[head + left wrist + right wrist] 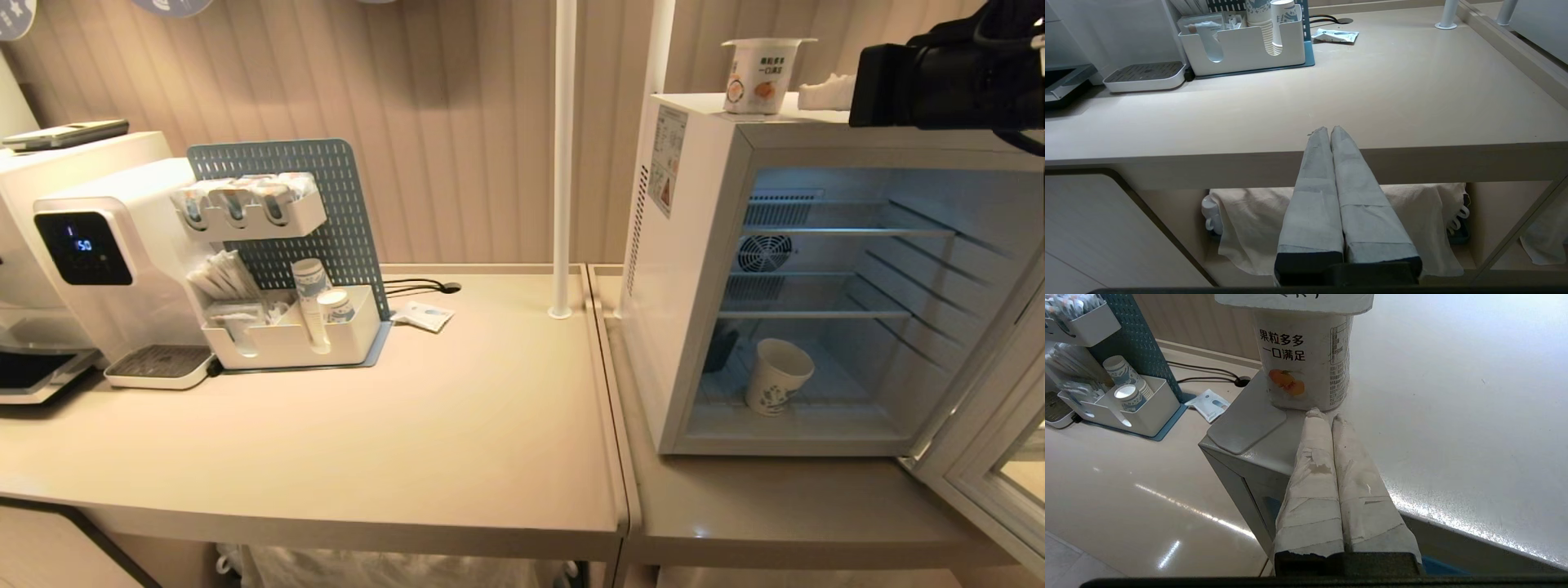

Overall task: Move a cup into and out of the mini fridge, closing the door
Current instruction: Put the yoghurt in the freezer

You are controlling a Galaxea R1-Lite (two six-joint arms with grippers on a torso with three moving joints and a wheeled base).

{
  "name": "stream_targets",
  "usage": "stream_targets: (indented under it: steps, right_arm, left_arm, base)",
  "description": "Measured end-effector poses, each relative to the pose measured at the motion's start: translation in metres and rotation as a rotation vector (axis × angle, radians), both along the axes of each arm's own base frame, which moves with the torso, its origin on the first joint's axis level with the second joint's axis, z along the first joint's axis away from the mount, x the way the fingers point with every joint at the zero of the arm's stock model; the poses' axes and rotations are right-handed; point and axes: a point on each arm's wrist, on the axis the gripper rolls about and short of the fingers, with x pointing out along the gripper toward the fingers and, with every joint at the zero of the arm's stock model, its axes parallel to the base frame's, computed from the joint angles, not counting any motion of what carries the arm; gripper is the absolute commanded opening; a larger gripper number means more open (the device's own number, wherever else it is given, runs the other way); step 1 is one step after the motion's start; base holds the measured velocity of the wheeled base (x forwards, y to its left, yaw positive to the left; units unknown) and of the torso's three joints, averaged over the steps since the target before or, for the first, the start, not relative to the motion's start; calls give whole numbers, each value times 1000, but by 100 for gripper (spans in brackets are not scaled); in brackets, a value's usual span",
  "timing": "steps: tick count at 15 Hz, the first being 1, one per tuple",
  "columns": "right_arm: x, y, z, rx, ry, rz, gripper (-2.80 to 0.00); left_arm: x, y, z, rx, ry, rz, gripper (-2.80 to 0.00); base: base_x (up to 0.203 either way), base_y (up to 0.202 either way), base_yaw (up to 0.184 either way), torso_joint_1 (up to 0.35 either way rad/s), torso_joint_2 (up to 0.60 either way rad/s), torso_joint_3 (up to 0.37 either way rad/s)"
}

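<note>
Right gripper [1330, 416] pressed together, tape-wrapped, above glossy white mini fridge [694, 245] top, tips nearly touching foil-lidded tub [1306, 367]. Below it, tapered paper cup [777, 376] on fridge floor; glass-windowed door [992, 457] swung open. Left gripper [1329, 131] pressed together, parked before smooth beige counter [1412, 102].

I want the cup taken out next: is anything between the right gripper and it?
Yes: the right gripper hovers, shut, above the mini fridge, whose roof lies between them. The door is open; the cup stands unblocked inside.
</note>
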Motion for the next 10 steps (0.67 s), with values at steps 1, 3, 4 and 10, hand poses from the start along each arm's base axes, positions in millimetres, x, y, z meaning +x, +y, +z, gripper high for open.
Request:
stream_targets:
  steps: [1,3,4,10]
  right_arm:
    - [-3,0,-1,-1,8,6,-280]
    - [-11,-1,1,-3,9,31,-280]
    - [-15,-2,1,-8,9,54,-280]
    - [-36,0,7,13,-7,189,-280]
  left_arm:
    - [0,0,0,0,0,0,-280]
    - [0,0,0,0,0,0,-280]
    - [0,0,0,1,0,0,-280]
    - [0,0,0,0,0,0,-280]
  base:
    - [0,0,0,0,0,0]
    - [0,0,0,0,0,0]
    - [0,0,0,0,0,0]
    - [0,0,0,0,0,0]
